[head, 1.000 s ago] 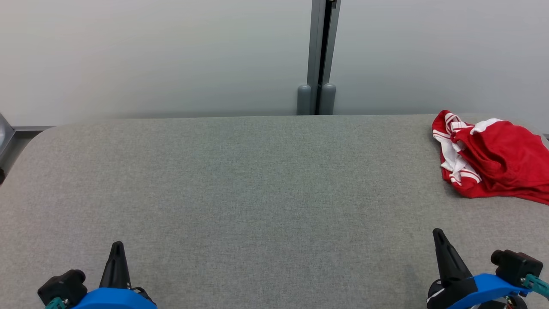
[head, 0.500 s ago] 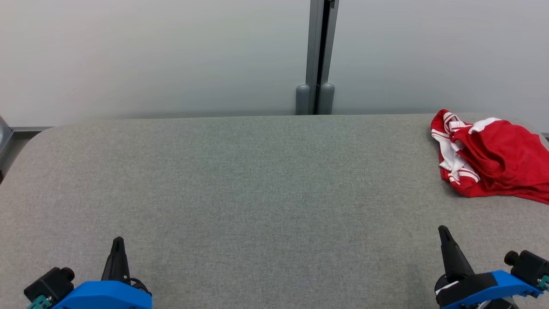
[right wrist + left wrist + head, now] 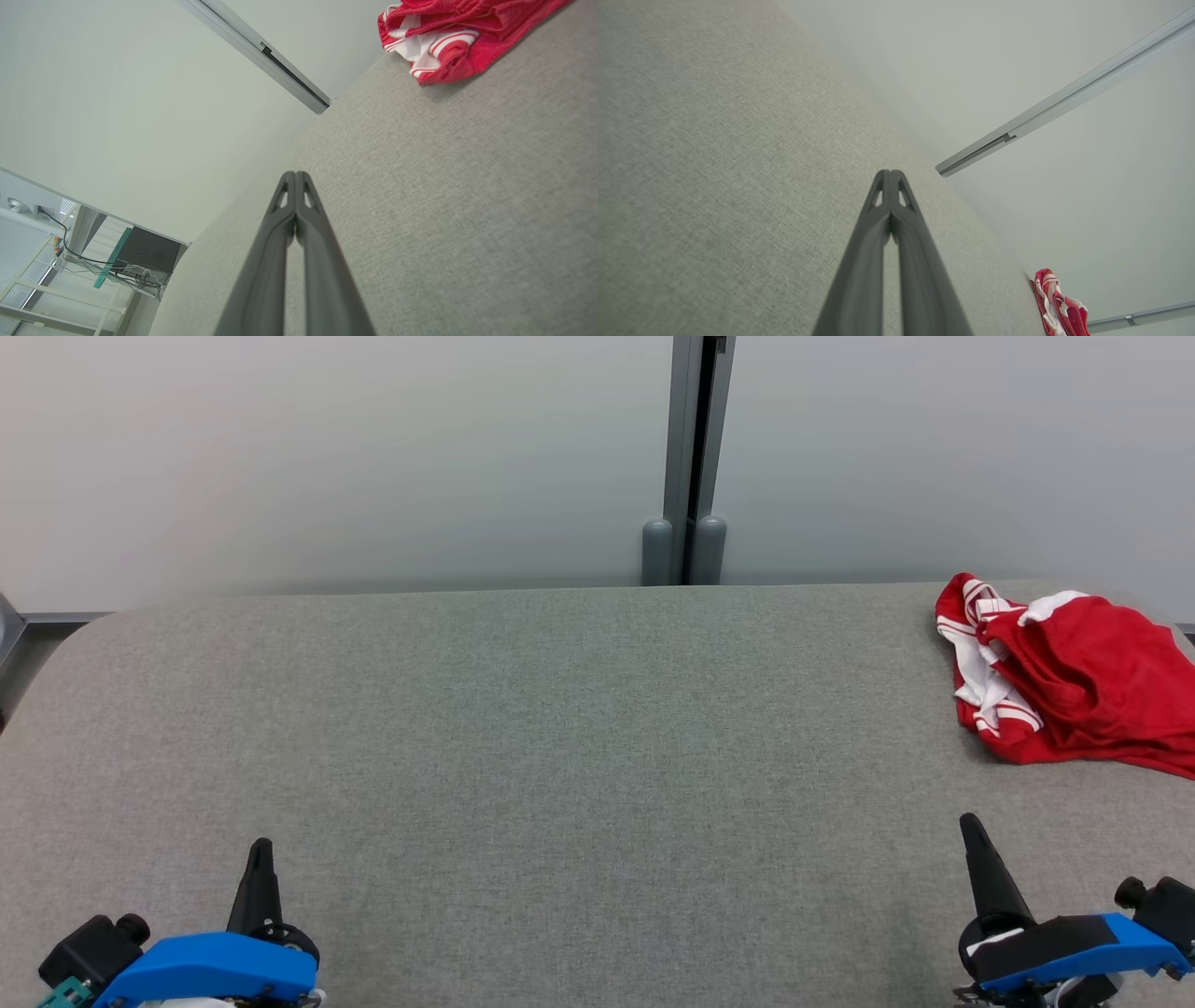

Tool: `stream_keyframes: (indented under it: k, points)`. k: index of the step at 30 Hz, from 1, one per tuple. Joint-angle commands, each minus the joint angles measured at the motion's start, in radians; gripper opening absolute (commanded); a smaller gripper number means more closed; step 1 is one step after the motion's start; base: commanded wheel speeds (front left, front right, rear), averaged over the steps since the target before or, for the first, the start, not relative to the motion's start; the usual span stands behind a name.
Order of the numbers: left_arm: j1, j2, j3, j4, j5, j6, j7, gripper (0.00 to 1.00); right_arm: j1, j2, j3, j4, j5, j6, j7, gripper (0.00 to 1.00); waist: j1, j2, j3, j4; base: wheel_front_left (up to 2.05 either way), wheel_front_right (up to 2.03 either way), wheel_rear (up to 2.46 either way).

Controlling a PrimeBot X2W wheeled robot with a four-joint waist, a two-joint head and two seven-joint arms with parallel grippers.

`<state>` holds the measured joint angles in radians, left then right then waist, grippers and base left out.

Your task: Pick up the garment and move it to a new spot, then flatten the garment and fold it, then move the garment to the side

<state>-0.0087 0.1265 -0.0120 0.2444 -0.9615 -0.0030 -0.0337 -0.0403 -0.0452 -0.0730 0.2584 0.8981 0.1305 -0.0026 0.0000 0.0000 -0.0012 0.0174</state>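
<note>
The garment (image 3: 1074,681) is red with white stripes and lies crumpled at the far right of the grey table (image 3: 560,728); its right end runs past the head view's edge. It shows too in the left wrist view (image 3: 1059,310) and the right wrist view (image 3: 448,32). My left gripper (image 3: 260,847) is at the lower left, shut and empty, above the table (image 3: 714,163). At the lower right my right gripper (image 3: 971,823) is shut and empty, well short of the garment. Both wrist views show the tips pressed together, left (image 3: 890,173) and right (image 3: 295,175).
A pale wall with a grey vertical post (image 3: 689,457) stands behind the table's far edge. The table's left corner is rounded (image 3: 84,625). A desk with a dark box and cables (image 3: 140,261) is off beyond the table's end in the right wrist view.
Both grippers have turned and drifted: the left one a little higher, the right one right, its tip a little higher. The garment has stayed put.
</note>
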Motion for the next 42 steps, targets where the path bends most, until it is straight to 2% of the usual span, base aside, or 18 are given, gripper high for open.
stream_keyframes:
  k: [1, 19, 42]
  points:
    - [-0.034, 0.004, 0.01, -0.01, -0.025, -0.012, 0.006, 0.0, -0.029, -0.005, -0.005, -0.014, 0.029, 0.0, 0.006, 0.0, 0.0, 0.0, 0.0, 0.0, 0.0, 0.0, 0.0]
    - [-0.055, -0.022, 0.049, -0.007, -0.222, -0.049, 0.051, 0.0, -0.045, -0.006, -0.017, -0.015, 0.246, 0.0, 0.041, 0.0, 0.0, 0.0, 0.001, -0.005, 0.0, 0.0, 0.0]
    - [-0.08, -0.047, 0.086, -0.004, -0.412, -0.086, 0.095, 0.0, -0.058, -0.007, -0.028, -0.016, 0.453, 0.0, 0.075, 0.0, 0.0, 0.0, 0.002, -0.009, 0.0, 0.0, 0.0]
